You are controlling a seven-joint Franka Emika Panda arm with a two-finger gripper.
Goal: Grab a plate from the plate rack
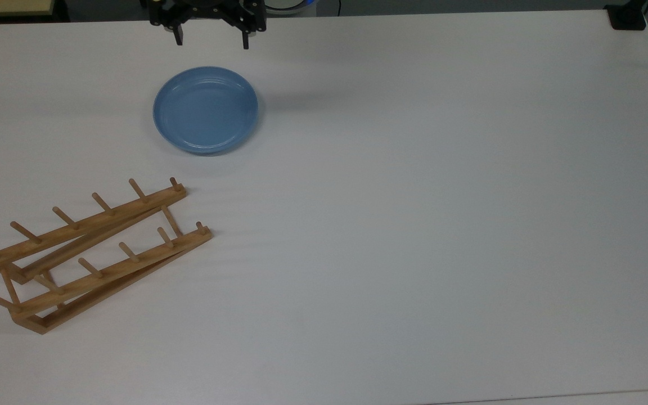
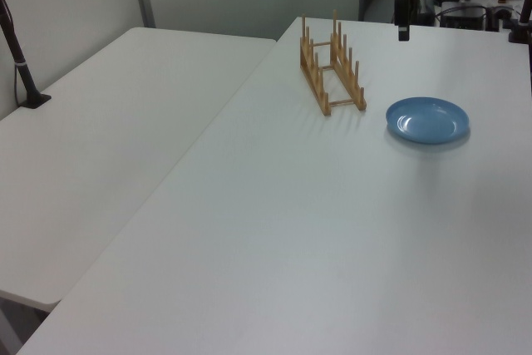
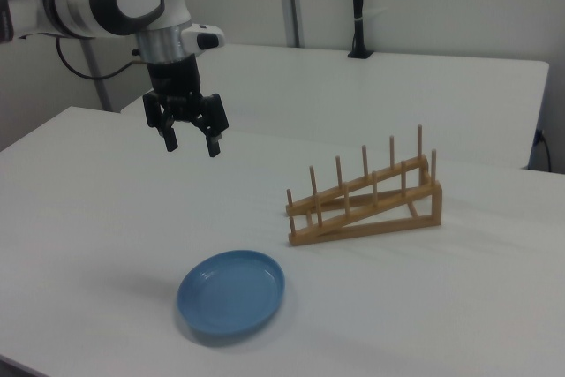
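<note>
The light-blue plate (image 1: 206, 109) (image 2: 427, 120) (image 3: 231, 293) lies flat on the white table, apart from the rack. The wooden plate rack (image 1: 90, 253) (image 2: 332, 73) (image 3: 366, 199) stands with nothing between its pegs. My gripper (image 1: 211, 36) (image 3: 191, 144) hangs open and holds nothing, well above the table. In the top view it is just past the plate's far rim. In the right view it is up and to the left of the plate. The left view has the gripper (image 2: 403, 32) above and behind the plate.
A second white table (image 2: 100, 155) stands beside this one in the left view. A black post (image 2: 21, 64) (image 3: 357, 6) is mounted on it. A dark mount (image 1: 628, 17) sits at the top view's far right corner. The white table (image 1: 442, 225) stretches wide to the top view's right.
</note>
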